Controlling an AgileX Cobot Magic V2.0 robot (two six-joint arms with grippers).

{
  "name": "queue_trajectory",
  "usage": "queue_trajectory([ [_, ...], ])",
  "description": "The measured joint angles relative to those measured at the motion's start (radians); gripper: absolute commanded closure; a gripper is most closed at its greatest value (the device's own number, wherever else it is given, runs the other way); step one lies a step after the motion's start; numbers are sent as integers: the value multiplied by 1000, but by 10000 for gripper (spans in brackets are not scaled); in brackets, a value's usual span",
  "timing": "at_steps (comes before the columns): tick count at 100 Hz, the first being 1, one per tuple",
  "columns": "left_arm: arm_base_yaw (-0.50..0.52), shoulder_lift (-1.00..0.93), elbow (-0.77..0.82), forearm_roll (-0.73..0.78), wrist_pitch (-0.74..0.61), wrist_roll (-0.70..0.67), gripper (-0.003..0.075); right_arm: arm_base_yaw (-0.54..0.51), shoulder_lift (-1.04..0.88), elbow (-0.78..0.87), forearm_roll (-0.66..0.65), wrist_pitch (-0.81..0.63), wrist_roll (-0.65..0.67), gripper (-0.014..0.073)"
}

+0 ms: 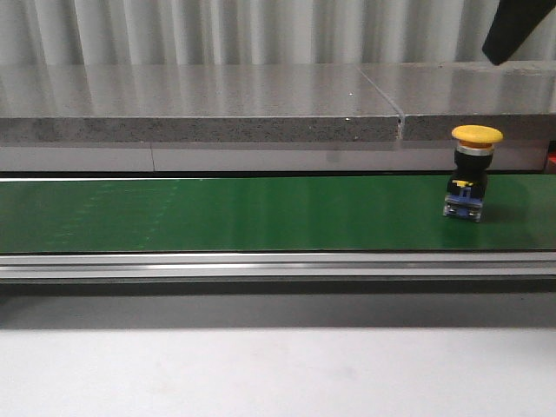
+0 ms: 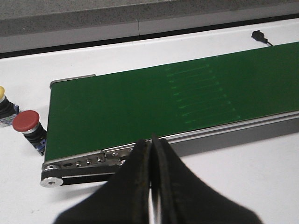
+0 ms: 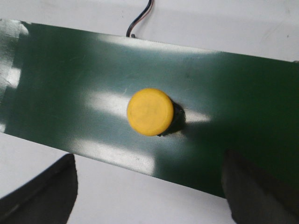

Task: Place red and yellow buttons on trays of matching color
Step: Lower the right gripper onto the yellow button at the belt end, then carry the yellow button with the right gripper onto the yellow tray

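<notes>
Closed jaws mark the left gripper (image 2: 152,186) at the belt's (image 1: 217,213) near edge; a red button (image 2: 27,125) sits off its end, while the right gripper (image 3: 149,186) gapes above the upright yellow button (image 1: 474,165) near the belt's right end.

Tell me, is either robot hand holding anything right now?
No. The left hand is shut on nothing; the right hand hangs open above the yellow button.

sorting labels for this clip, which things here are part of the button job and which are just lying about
Part of the job:
- yellow button standing on the green belt
- red button off the belt's end
- second yellow-capped button, partly cut off

Lying about:
- black cable plug
- grey shelf
</notes>
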Motion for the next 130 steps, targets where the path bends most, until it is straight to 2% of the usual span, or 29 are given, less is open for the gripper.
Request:
queue_trajectory([
  [31, 0, 0, 0, 0, 0, 0, 741, 0, 130, 0, 0, -31, -12, -27],
  [39, 0, 0, 0, 0, 0, 0, 741, 0, 162, 0, -2, -54, -23, 4],
  [46, 0, 0, 0, 0, 0, 0, 741, 0, 185, 0, -18, -78, -27, 78],
  [62, 0, 0, 0, 0, 0, 0, 741, 0, 218, 0, -43, -110, -33, 340],
  [70, 0, 0, 0, 0, 0, 0, 741, 0, 222, 0, -47, -116, -35, 400],
  [93, 0, 0, 0, 0, 0, 0, 741, 0, 212, 0, -47, -120, -37, 403],
  [111, 0, 0, 0, 0, 0, 0, 741, -9, 131, 0, -47, -113, -26, 403],
  [130, 0, 0, 0, 0, 0, 0, 741, -120, 49, 0, -47, -101, 2, 403],
])
